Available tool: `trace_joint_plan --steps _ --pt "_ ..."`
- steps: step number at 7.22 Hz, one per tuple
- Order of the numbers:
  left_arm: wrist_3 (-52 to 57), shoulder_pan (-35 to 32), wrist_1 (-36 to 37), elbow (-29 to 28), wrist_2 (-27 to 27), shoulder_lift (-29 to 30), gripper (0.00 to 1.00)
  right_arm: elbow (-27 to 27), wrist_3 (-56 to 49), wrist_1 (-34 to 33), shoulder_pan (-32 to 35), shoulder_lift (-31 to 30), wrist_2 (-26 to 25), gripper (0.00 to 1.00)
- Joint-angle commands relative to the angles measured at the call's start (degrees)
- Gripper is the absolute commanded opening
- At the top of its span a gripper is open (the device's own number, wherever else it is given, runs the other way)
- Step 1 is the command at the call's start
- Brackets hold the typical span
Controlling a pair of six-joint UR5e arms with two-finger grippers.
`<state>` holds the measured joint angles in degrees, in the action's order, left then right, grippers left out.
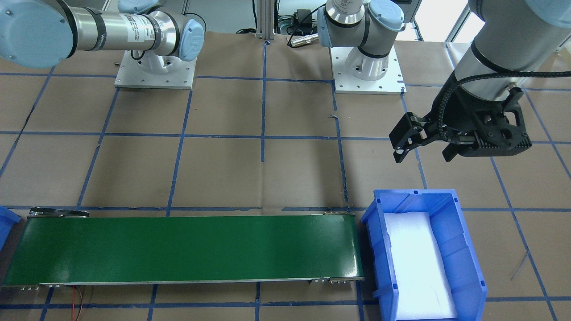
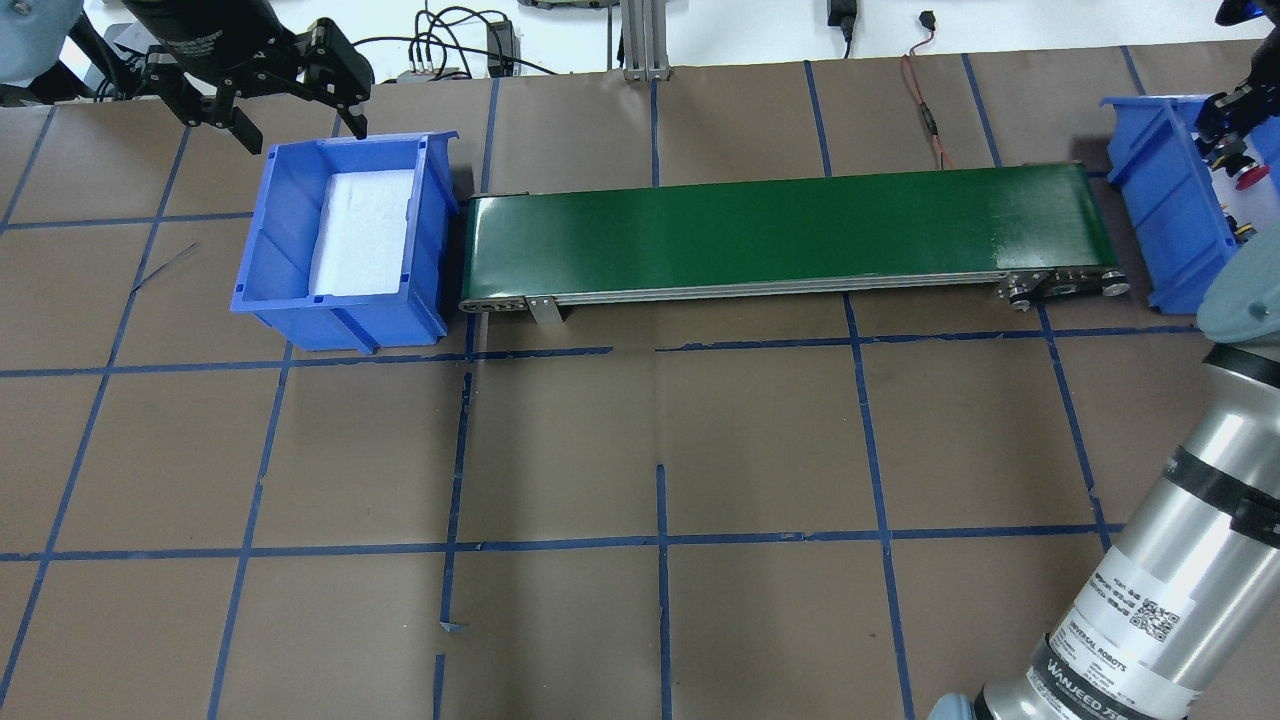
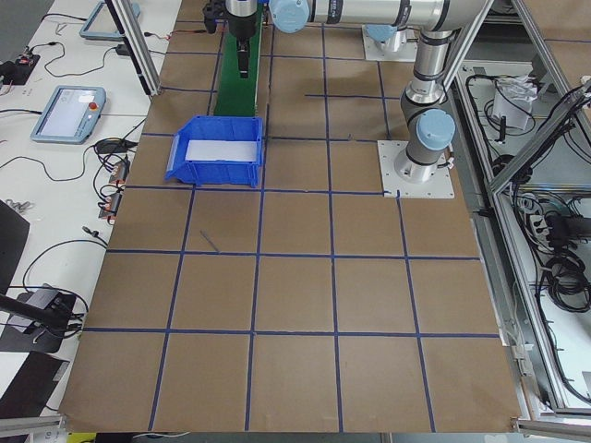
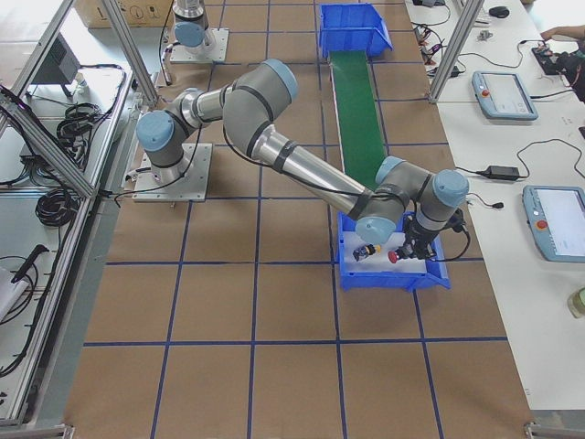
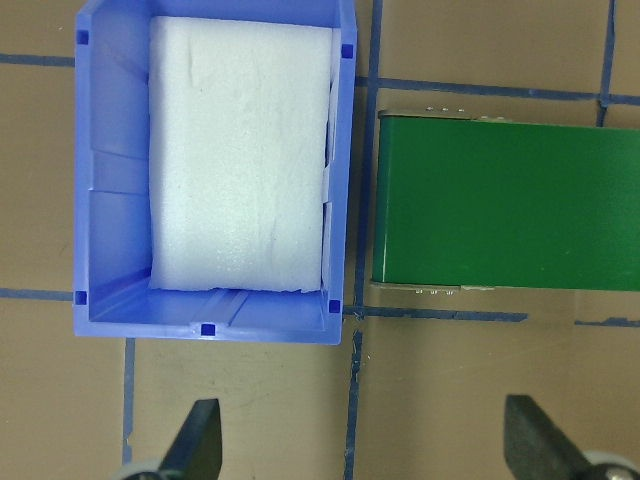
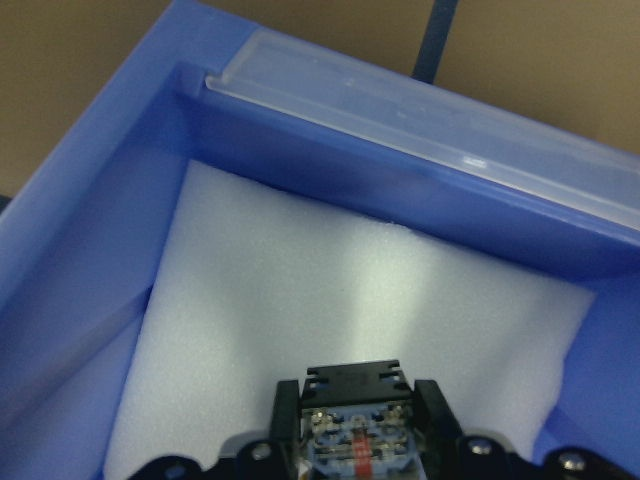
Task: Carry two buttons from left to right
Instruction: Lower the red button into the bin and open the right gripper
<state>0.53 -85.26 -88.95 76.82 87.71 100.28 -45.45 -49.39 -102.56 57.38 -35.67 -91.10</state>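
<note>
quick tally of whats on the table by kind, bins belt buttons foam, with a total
blue plastic bins: 2, the left-end bin and the right-end bin
green conveyor belt: 1
push-button switches: 2, the red mushroom-capped button and the yellow-capped button
white foam pads: 2, the left bin's pad and the right bin's pad
total: 7

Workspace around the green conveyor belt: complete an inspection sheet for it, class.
Surface: brown paper table with blue tape grid; green conveyor belt bare.
Job's things: red mushroom-capped button and yellow-capped button in right blue plastic bin; left blue plastic bin holds only white foam.
Clutter: thin dark scrap on paper.
Grippers: left gripper open, hovering; right gripper shut on red button.
Cables: red wire beside conveyor.
Surroundings: teach pendants on white side bench.
</note>
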Motion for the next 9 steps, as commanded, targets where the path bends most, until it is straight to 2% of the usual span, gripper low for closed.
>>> trace_joint_plan --steps 1,2,3,4,9 --pt "0.0 0.0 0.0 0.0 0.0 0.0 1.0 -0.2 0.1 0.1 -0.2 0.3 0.3 0.32" --pt "0.0 0.0 0.0 0.0 0.0 0.0 1.0 -0.3 0.2 0.4 -0.2 0.2 1.4 0.4" --pt "0.0 0.0 0.0 0.0 0.0 0.0 1.0 -0.3 0.2 0.6 -0.2 0.2 1.5 0.43" --pt "0.0 0.0 0.0 0.0 0.1 0.0 1.0 -0.2 0.1 0.7 -0.2 0.1 1.5 0.5" --pt "0.4 0.1 0.0 0.0 0.2 0.1 1.0 0.2 0.0 1.3 -0.2 -1.5 1.6 0.51"
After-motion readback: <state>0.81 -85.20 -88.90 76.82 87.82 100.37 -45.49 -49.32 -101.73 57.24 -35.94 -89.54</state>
